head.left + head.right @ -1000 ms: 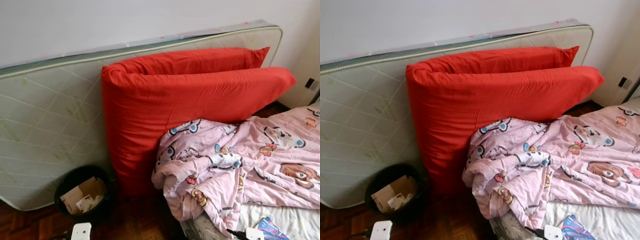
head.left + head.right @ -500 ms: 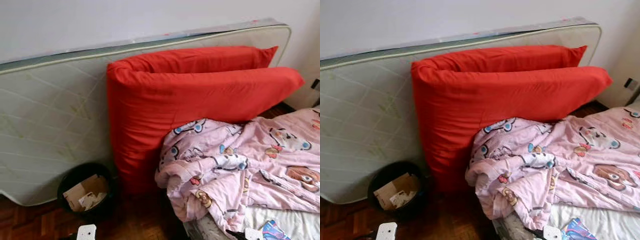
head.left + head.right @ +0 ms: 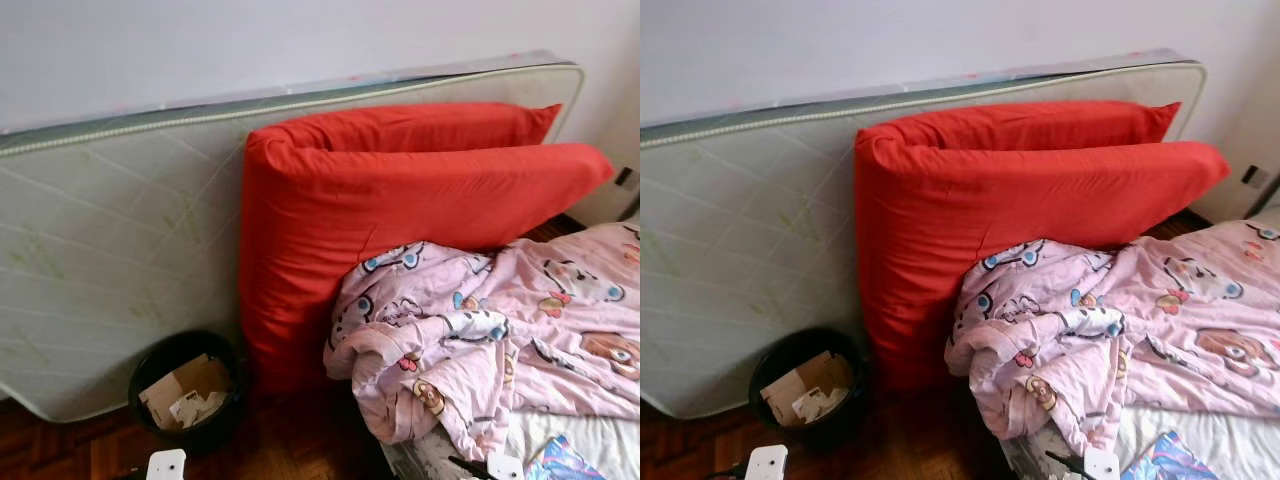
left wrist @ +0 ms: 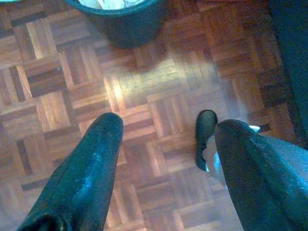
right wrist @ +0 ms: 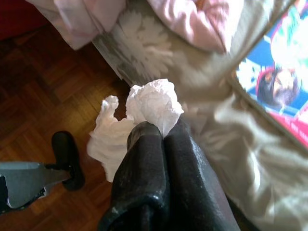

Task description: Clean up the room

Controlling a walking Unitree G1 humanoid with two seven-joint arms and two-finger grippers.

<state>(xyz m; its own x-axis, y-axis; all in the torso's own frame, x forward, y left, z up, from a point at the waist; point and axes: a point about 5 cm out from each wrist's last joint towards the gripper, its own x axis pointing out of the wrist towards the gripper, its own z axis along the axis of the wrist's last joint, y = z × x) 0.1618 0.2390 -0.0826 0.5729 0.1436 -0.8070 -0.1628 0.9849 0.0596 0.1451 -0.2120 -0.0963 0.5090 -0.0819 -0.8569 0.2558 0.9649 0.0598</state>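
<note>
My right gripper is shut on a crumpled white tissue, held above the edge of the bed and the parquet floor. A black waste bin with cardboard and paper scraps in it stands on the floor against the leaning mattress, ahead to my left. My left gripper hangs open above the bare floor, with the bin's rim just beyond its fingers. The white wrist housings of both arms peek in at the bottom of the head views.
A pale quilted mattress leans on the wall, with a red-covered mattress propped against it. A pink cartoon-print blanket is bunched on the bed at right, next to a colourful book. Parquet floor lies between bin and bed.
The whole scene has slid to the right in the head views, so the camera has turned left. The bin now sits nearer the middle of the picture.
</note>
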